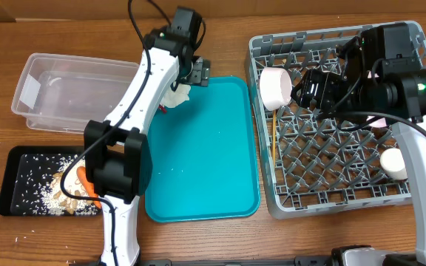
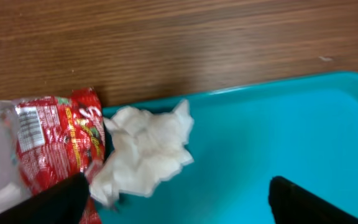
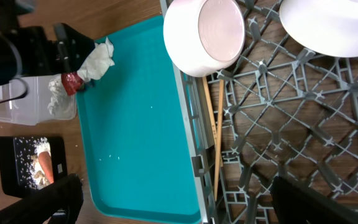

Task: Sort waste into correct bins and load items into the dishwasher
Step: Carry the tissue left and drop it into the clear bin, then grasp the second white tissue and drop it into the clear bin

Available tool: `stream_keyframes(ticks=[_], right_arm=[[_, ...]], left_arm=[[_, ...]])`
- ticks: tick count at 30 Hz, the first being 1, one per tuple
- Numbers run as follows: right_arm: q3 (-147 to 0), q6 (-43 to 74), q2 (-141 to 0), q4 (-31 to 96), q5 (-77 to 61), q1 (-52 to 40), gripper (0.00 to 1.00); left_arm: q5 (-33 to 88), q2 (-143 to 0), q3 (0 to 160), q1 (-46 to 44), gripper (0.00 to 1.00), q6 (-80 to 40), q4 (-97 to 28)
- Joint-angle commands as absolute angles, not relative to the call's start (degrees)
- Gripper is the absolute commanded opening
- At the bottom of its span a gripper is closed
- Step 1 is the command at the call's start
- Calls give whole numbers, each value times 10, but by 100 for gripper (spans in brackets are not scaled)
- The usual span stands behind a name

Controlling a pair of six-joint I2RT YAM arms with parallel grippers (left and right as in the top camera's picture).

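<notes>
You have a brown wood-grain counter (image 1: 43,240) under everything, its grain running from the left edge to the right edge, lit evenly from above so that only soft, short shadows fall on it.

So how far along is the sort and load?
Nearly done: food scraps and carrot in the black tray; bowl, chopsticks and cup in the rack. In hand: left gripper, jaws open, over the crumpled paper and red wrapper at the corner of the teal tray. Left: both, probably into the clear tub. Right gripper open over the rack.
</notes>
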State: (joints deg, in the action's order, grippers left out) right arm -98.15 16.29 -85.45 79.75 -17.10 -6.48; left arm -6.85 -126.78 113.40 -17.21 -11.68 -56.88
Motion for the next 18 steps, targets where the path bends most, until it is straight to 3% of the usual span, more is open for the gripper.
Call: stream_keyframes(ticks=[1, 6, 9, 11, 16, 18], right_arm=[[-987, 163, -850, 797, -166, -67, 100], [-987, 163, -850, 796, -166, -67, 100], [-987, 163, -850, 797, -166, -67, 100], [-987, 163, -850, 799, -166, -67, 100], [-987, 163, -850, 801, -166, -67, 100], [-987, 163, -850, 801, -166, -67, 100]], left_arm=[[-90, -1287, 1100, -167, 92, -111, -538], [-56, -1321, 1084, -170, 91, -37, -502], [-57, -1349, 1084, -170, 90, -33, -489], [-67, -1365, 1084, -170, 84, -34, -484], [-79, -1386, 1084, -169, 82, -33, -473], [-79, -1388, 1084, -169, 61, -33, -479]])
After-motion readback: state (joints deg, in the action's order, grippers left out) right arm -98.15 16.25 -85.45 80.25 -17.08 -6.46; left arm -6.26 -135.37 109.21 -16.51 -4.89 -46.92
